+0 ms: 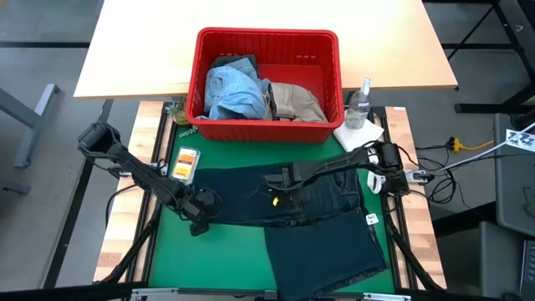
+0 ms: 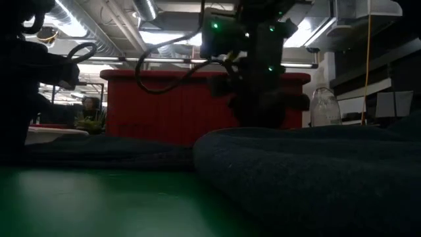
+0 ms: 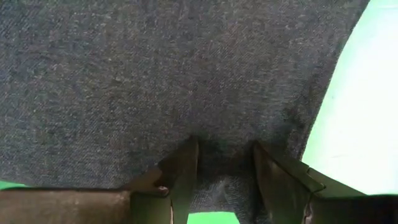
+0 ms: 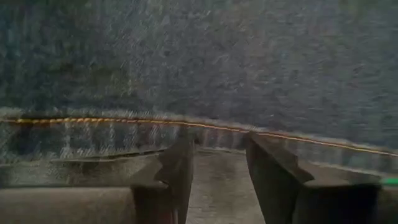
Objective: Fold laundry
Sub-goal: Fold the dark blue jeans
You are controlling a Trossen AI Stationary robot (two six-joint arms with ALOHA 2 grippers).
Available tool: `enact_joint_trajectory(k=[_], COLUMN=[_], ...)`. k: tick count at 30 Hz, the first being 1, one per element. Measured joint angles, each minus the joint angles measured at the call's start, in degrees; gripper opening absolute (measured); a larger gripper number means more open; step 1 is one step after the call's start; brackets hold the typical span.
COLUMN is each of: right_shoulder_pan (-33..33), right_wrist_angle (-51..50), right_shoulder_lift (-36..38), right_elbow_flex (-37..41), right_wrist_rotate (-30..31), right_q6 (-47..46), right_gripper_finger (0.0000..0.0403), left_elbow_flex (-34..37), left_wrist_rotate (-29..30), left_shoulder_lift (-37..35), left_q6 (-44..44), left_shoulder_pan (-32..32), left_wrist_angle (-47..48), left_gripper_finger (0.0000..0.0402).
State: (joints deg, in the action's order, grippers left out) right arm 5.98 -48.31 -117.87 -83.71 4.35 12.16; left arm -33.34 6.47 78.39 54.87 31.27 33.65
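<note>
Through the right wrist camera I see almost nothing but dark navy jeans [image 4: 205, 62], the denim weave filling the view. A line of yellow-orange stitching [image 4: 124, 122] runs across the cloth along a seam, with a paler, worn-looking band of fabric just on my side of it. My right gripper [image 4: 217, 163] sits low against the jeans, its two dark fingers [image 4: 176, 168] standing apart with a fold of the denim between them, tips reaching up close to the seam. A small sliver of green surface [image 4: 390, 181] shows at the cloth's edge
</note>
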Motion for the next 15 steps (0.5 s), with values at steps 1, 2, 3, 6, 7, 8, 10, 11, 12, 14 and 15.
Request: enact_joint_trajectory(k=[1, 2, 3, 6, 7, 8, 10, 11, 12, 14, 15], right_shoulder_pan=[0.0, 0.0, 0.0, -0.04, -0.02, -0.02, -0.02, -0.02, -0.02, 0.02, 0.03], right_wrist_angle=[0.68, 1.18, 1.22, 1.24, 1.29, 1.24, 0.39, -0.62, -2.37, -5.88, -7.19], right_shoulder_lift=[0.12, 0.26, 0.29, 0.29, 0.29, 0.29, 0.29, 0.29, 0.27, 0.06, 0.05], right_elbow_flex=[0.76, 1.38, 1.69, 2.06, 2.08, 2.01, 1.3, 0.86, 0.26, -1.89, -3.54], right_wrist_rotate=[-0.11, -0.43, -0.87, -1.64, -1.61, -1.61, -1.79, -1.92, -2.1, -2.44, -2.4], right_q6=[-0.04, -0.08, -0.13, -0.15, -0.15, -0.15, -0.13, -0.01, 0.21, 1.19, 1.63], right_gripper_finger=[0.0147, 0.0147, 0.0147, 0.0147, 0.0147, 0.0147, 0.0147, 0.0147, 0.0147, 0.0147, 0.0147], left_elbow_flex=[0.02, -0.05, -0.04, 0.07, 0.14, 0.17, 0.16, 0.08, -0.03, -0.26, -0.48], left_wrist_rotate=[0.06, 0.08, 0.08, 0.05, -0.01, -0.13, -0.71, -1.01, -1.57, -2.4, -2.64], left_shoulder_lift=[0.59, 0.99, 1.14, 0.83, 0.53, 0.18, -0.83, -1.31, -1.78, -3.22, -3.93], left_q6=[-0.01, 0.0, 0.0, 0.0, 0.0, 0.01, 0.02, 0.0, 0.02, -0.09, -0.21], left_shoulder_pan=[0.2, 0.31, 0.44, 0.59, 0.59, 0.59, 0.59, 0.59, 0.59, 0.7, 0.68], left_wrist_angle=[0.05, 0.16, 0.17, 0.17, 0.14, 0.0, -0.04, 0.01, 0.27, 0.74, 0.76], left_gripper_finger=[0.0155, 0.0155, 0.0155, 0.0155, 0.0155, 0.0155, 0.0155, 0.0155, 0.0155, 0.0155, 0.0155])
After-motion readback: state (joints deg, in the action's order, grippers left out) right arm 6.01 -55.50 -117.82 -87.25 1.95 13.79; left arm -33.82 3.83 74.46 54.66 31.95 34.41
